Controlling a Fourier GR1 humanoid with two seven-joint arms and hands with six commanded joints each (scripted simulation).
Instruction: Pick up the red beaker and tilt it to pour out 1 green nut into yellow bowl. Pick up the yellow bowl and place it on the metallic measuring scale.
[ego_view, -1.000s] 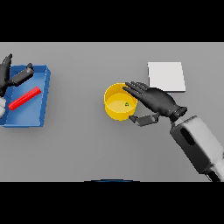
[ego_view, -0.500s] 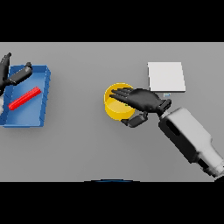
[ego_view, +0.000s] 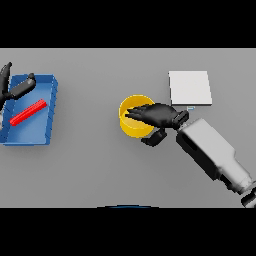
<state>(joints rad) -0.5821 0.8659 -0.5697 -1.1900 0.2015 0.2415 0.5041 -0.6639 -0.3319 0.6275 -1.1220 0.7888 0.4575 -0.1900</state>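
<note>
From the head view, the grey tabletop (ego_view: 100, 170) carries three groups of things, spread from left to right.

Near the middle sits the yellow bowl (ego_view: 131, 125), upright on the tabletop. The right hand (ego_view: 157, 115) lies over the bowl's right half: its dark fingers (ego_view: 137, 113) reach leftward across the open mouth, fairly straight and close together, while the thumb (ego_view: 154, 138) curls below the rim against the bowl's outer wall at its lower right. The rim sits between fingers and thumb, so the hand is open around the bowl's right edge, not yet gripping it. Whatever lies inside the bowl is hidden by the fingers. The white and grey right forearm (ego_view: 212, 155) runs down and to the right from the wrist toward the lower right corner.

Up and to the right of the bowl, just beyond the wrist, lies the metallic measuring scale (ego_view: 189, 88), a pale flat square. The bowl is near it but not on it.

Far to the left is a blue tray (ego_view: 49, 115). Inside it lies the red beaker (ego_view: 28, 112), on its side and slanted, its upper end toward the right. The left hand (ego_view: 14, 89) shows at the tray's upper left corner, at the edge of the view, fingers spread and loose, apart from the beaker.
</note>
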